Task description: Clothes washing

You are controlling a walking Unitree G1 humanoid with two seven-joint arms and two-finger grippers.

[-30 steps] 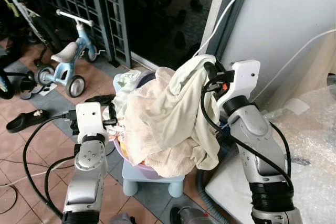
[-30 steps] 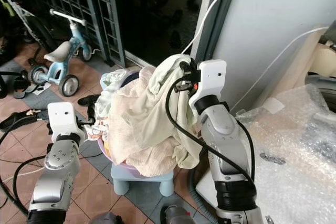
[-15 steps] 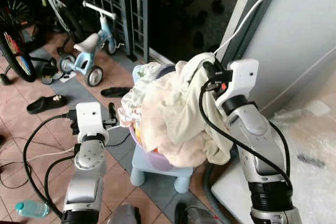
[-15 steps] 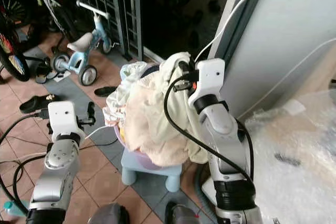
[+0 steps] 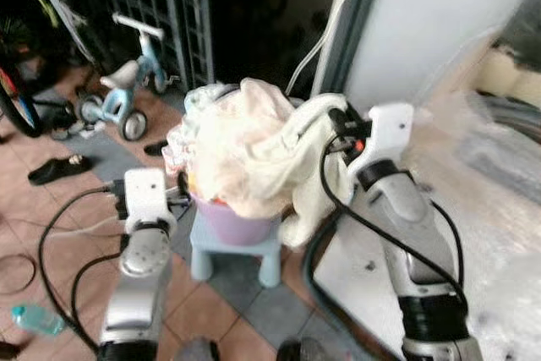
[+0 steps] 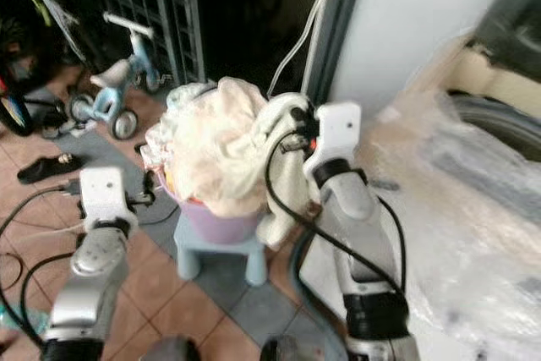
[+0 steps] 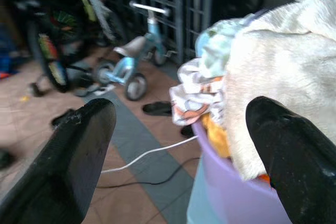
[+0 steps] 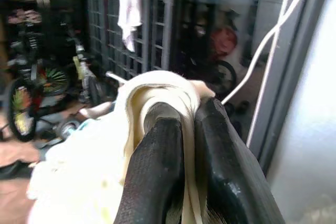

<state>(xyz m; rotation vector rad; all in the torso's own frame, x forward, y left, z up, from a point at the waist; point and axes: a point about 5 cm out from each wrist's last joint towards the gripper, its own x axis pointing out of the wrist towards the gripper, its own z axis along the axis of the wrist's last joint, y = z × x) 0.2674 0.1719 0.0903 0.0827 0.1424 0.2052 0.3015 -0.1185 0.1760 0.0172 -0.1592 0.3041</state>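
The right gripper pinches a cream cloth drawn up from the heaped basin on a stool. The left gripper hangs spread beside the basin. Next, likely: lift the cloth free toward the washer.

floor: terracotta tiles | left: dark metal grille, blue tricycle | right: white wall

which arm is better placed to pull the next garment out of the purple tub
Left. The right gripper is already shut on the cream garment lifted off the pile. The left gripper, jaws open, hangs beside the purple tub, holding nothing.
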